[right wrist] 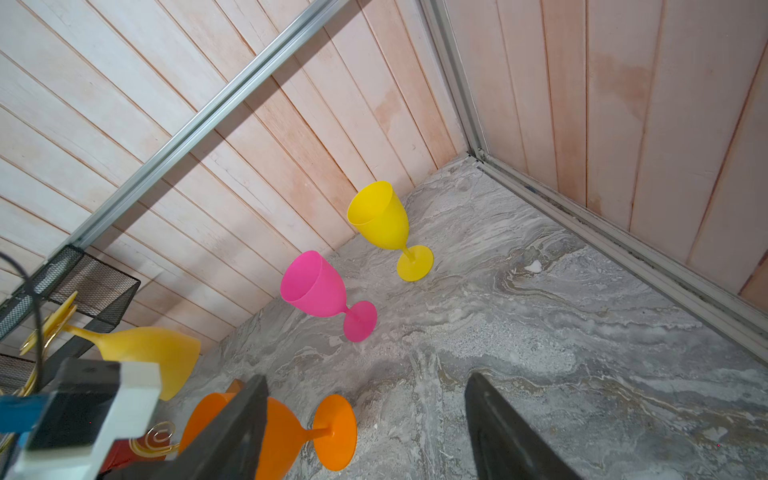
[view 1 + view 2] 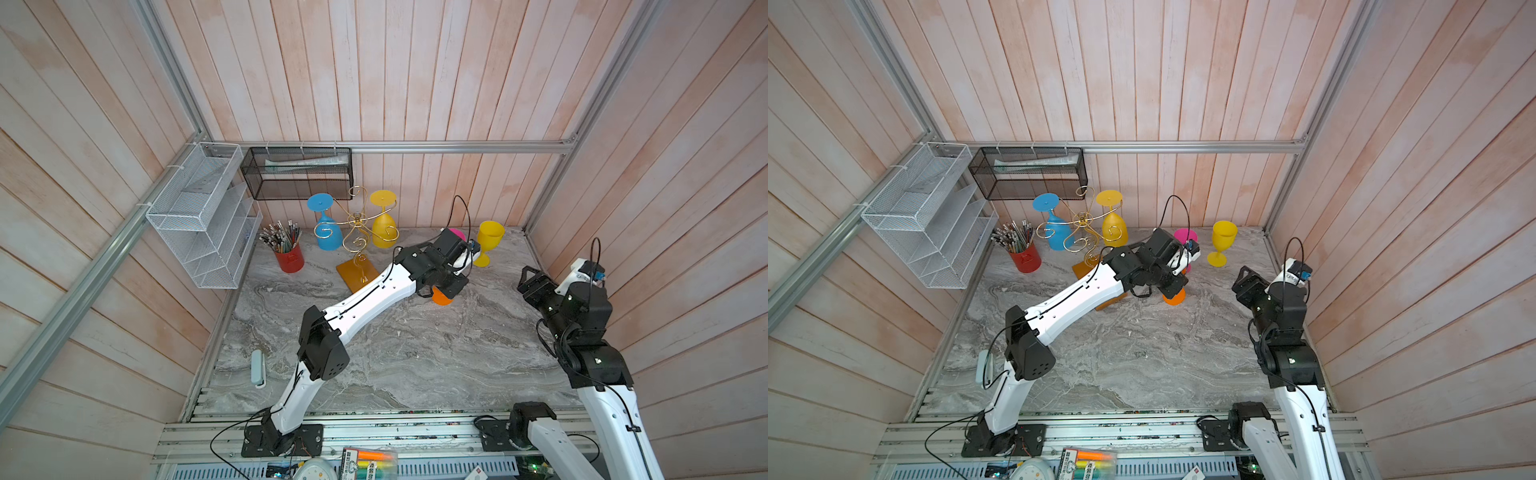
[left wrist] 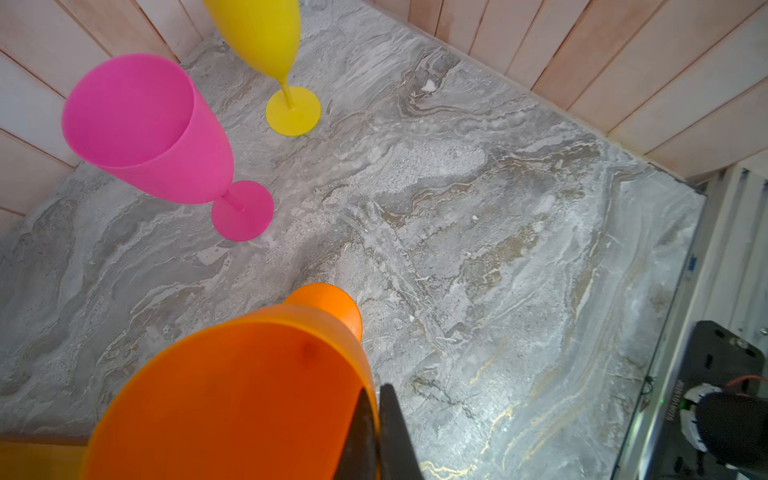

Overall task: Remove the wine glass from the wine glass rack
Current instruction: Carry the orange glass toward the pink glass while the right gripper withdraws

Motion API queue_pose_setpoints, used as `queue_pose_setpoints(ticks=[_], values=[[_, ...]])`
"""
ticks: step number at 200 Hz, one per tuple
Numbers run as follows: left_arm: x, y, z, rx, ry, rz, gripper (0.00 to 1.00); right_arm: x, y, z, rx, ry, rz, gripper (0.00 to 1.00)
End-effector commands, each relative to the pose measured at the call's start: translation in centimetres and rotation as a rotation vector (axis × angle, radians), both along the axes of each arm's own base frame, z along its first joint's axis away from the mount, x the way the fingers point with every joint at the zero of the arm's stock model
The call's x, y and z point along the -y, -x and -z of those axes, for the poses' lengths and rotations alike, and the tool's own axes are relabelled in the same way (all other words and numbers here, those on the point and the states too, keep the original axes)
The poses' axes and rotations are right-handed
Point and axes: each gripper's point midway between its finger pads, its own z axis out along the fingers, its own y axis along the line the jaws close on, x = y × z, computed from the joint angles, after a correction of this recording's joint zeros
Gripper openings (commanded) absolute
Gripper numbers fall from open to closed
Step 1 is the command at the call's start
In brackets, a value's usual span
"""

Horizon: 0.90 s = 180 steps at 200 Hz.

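The orange wine glass is off the wine glass rack and sits in the grip of the left end effector, to the right of the rack's wooden base in both top views. The left wrist view shows the two dark fingers pinched tight on the rim, one inside the bowl and one outside. The glass is tilted, bowl opening upward and foot toward the table. Whether the foot touches the marble surface I cannot tell.

The right end effector stands wide with nothing between its fingers. In a top view it hangs over the right side of the table, well apart from the orange glass, and points toward it.

Two glasses hang upside down by their feet from the rack's gold scroll arms: a blue glass on the left and a yellow-orange glass on the right. A pink glass and a yellow glass stand upright on the table near the back wall, close to each other but apart. The pink glass stands just behind the left arm's wrist.

A red cup of pencils stands left of the rack.
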Motion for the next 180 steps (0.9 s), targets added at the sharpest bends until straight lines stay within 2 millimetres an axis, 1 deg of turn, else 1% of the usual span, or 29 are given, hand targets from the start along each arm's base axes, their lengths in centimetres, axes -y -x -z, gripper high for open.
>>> queue_pose_setpoints(ticks=[1, 24, 45, 85, 139, 172, 180], values=[[-1.0, -1.1, 0.3, -0.008, -0.038, -0.027, 0.0, 0.1, 0.2, -0.2, 0.003, -0.014, 0.005, 0.76], [-1.3, -2.5, 1.4, -0.029, -0.037, -0.054, 0.0, -0.1, 0.3, -0.2, 0.007, -0.019, -0.009, 0.75], [-1.6, -3.1, 2.6, -0.016, -0.062, -0.065, 0.0, -0.6, 0.3, -0.2, 0.015, -0.029, -0.032, 0.75], [-1.7, -4.7, 3.4, 0.02, -0.075, -0.093, 0.0, -1.2, 0.1, 0.0, 0.015, -0.05, -0.066, 0.75], [-1.9, -6.0, 5.2, 0.053, -0.123, -0.109, 0.0, -1.5, 0.2, 0.4, 0.013, -0.056, -0.079, 0.74], [-2.0, -6.6, 5.7, 0.061, -0.133, -0.117, 0.0, -1.6, -0.1, 0.5, 0.015, -0.059, -0.086, 0.74], [-2.1, -6.7, 5.9, 0.061, -0.137, -0.116, 0.03, -1.7, -0.2, 0.5, 0.014, -0.06, -0.088, 0.74]])
